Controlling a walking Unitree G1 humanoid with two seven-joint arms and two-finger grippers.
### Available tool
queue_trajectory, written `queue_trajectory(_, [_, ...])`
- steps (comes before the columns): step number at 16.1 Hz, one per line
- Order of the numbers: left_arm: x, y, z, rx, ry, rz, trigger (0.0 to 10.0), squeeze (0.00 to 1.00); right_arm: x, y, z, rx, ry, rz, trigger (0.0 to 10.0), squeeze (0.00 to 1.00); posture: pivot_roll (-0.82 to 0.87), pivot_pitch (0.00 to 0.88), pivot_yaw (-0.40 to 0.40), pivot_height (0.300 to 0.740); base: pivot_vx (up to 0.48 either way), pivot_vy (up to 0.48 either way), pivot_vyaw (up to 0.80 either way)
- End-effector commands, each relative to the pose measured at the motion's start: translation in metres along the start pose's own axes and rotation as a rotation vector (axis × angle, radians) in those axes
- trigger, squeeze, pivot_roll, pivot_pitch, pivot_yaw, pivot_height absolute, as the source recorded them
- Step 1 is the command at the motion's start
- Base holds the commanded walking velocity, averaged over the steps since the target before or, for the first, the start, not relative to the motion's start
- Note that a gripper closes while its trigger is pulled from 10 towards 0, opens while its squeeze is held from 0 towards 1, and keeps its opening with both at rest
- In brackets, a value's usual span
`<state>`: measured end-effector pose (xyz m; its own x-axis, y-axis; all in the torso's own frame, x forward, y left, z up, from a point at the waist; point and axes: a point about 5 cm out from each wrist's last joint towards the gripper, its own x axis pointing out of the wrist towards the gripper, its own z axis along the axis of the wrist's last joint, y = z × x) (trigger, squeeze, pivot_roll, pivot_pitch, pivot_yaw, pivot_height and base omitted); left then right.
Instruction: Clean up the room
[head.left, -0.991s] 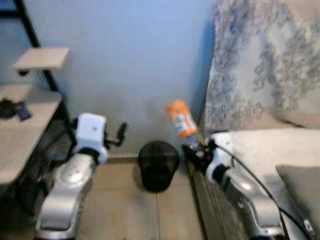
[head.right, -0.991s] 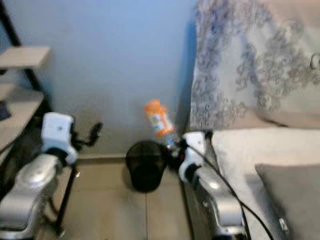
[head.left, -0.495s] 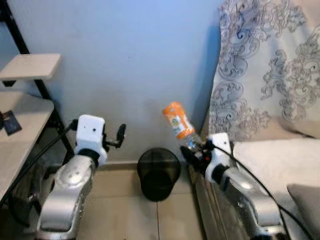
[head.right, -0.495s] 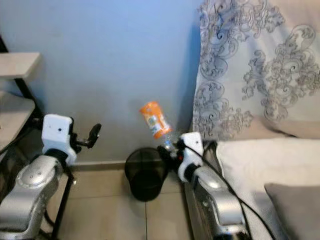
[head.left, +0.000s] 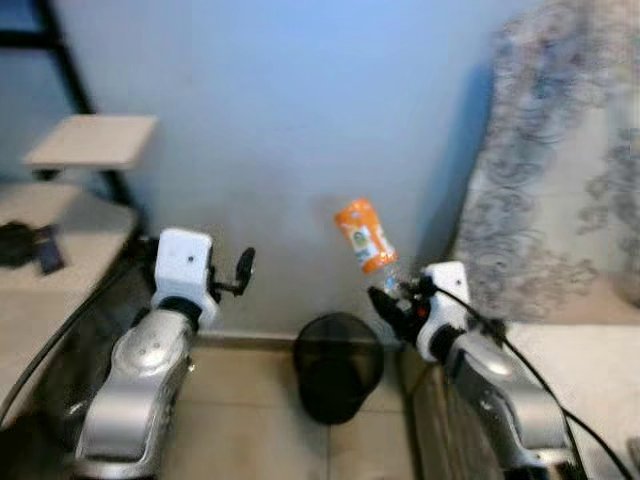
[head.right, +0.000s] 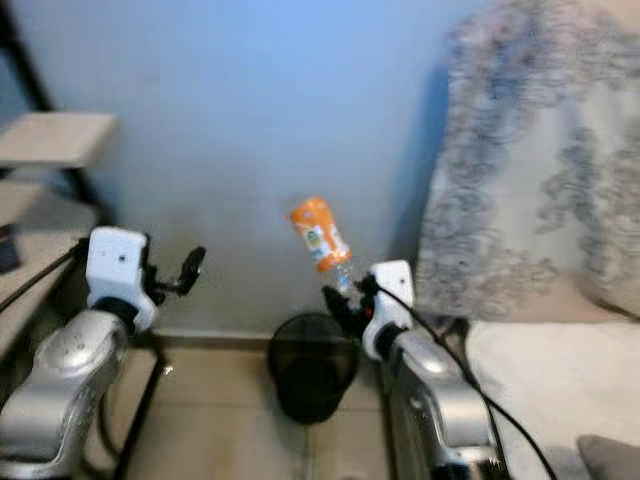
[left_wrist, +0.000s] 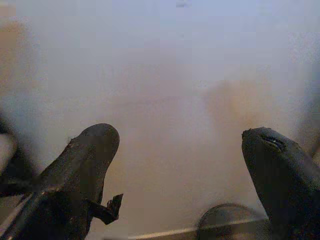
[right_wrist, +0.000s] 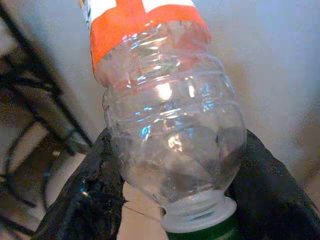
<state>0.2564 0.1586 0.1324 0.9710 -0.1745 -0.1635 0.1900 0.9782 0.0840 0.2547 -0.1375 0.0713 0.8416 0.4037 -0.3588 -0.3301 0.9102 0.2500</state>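
Observation:
My right gripper (head.left: 392, 297) is shut on the neck end of a clear plastic bottle (head.left: 366, 236) with an orange label. The bottle tilts up and to the left, bottom end highest. In the right wrist view the bottle (right_wrist: 165, 145) sits between the two black fingers (right_wrist: 95, 195), cap end toward the camera. A black mesh waste bin (head.left: 338, 365) stands on the floor by the wall, just below and left of the held bottle. My left gripper (head.left: 243, 270) is raised before the wall, open and holding nothing; the left wrist view shows its fingers (left_wrist: 85, 165) spread wide.
A pale blue wall fills the background. A patterned curtain (head.left: 560, 200) hangs at the right over a bed (head.left: 590, 370). A black-framed shelf with wooden boards (head.left: 90, 140) stands at the left, with dark small items (head.left: 25, 245) on its lower board. Tiled floor surrounds the bin.
The camera has swung left, so the curtain and bed sit farther right. The bottle stays in my right gripper, close above the bin. My left gripper is still open and empty.

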Motion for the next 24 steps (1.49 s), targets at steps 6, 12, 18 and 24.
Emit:
queue_trajectory(6, [-0.001, 0.003, 0.001, 0.015, 0.001, 0.001, 10.0, 0.00, 0.004, -0.003, 0.002, -0.037, 0.038, 0.009, 10.0, 0.00, 0.05, 0.000, -0.035, 0.740, 0.338, 0.000, 0.00])
queue_trajectory(12, [-0.002, 0.000, -0.001, 0.014, 0.010, -0.013, 10.0, 0.00, 0.002, -0.011, -0.002, -0.032, 0.068, -0.017, 10.0, 0.00, 0.05, 0.000, -0.041, 0.740, 0.336, 0.000, 0.00])
queue_trajectory(18, [-0.005, -0.002, -0.009, 0.079, 0.052, -0.109, 10.0, 0.00, 0.003, -0.019, -0.006, -0.071, 0.105, -0.023, 10.0, 0.00, 0.06, 0.000, -0.052, 0.740, 0.269, 0.000, -0.25])
queue_trajectory(24, [-0.017, -0.007, -0.021, 0.143, 0.150, -0.346, 10.0, 0.00, 0.016, -0.038, -0.012, -0.312, 0.275, 0.000, 10.0, 0.00, 0.07, 0.000, -0.055, 0.740, 0.000, 0.000, 0.00])
